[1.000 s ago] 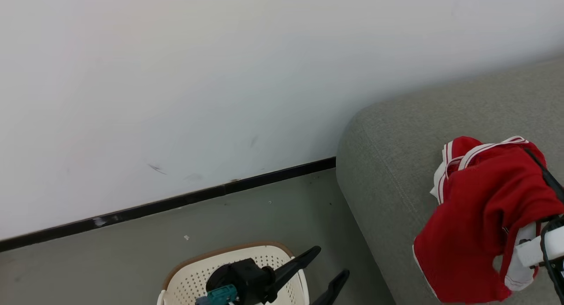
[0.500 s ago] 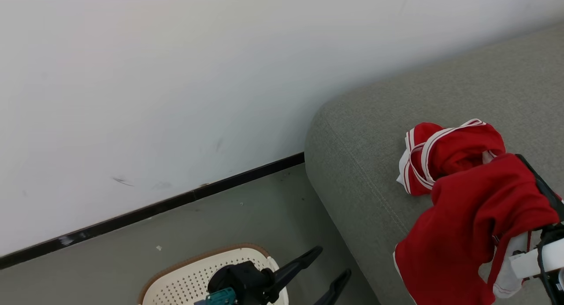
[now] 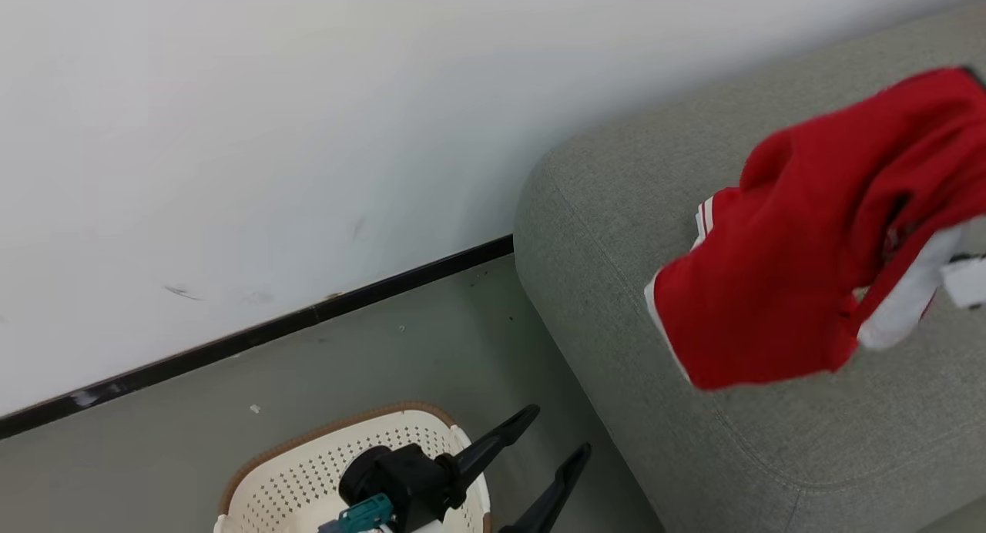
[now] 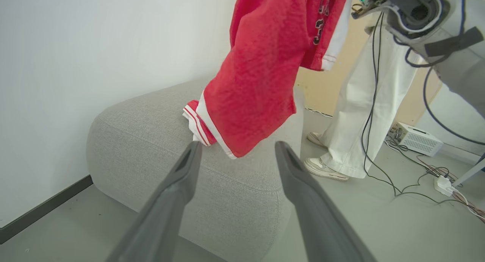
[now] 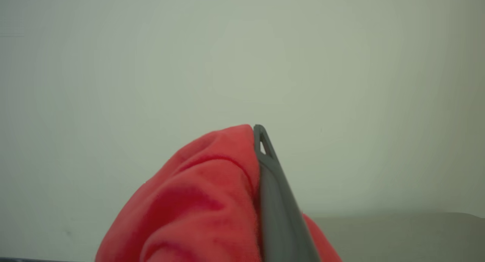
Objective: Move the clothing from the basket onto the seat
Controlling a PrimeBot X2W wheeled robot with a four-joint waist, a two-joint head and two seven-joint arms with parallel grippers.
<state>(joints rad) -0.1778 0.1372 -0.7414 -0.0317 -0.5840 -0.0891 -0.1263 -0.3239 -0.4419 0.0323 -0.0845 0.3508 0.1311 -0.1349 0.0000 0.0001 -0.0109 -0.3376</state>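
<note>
A red jersey [image 3: 770, 286] hung in the air above the grey seat [image 3: 616, 232], its hem clear of the cushion, apparently lifted so it could be carried further in rather than dragged. Behind it, a second red garment [image 4: 194, 120] with white stripes already lay on the seat. The right gripper [image 5: 254, 139] was clamped on a bunch of the jersey, one dark finger showing beside the cloth. The left gripper [image 3: 556, 433], fingers spread and empty, hovered low over the cream basket [image 3: 308, 471] on the floor, likely ready for another reach.
</note>
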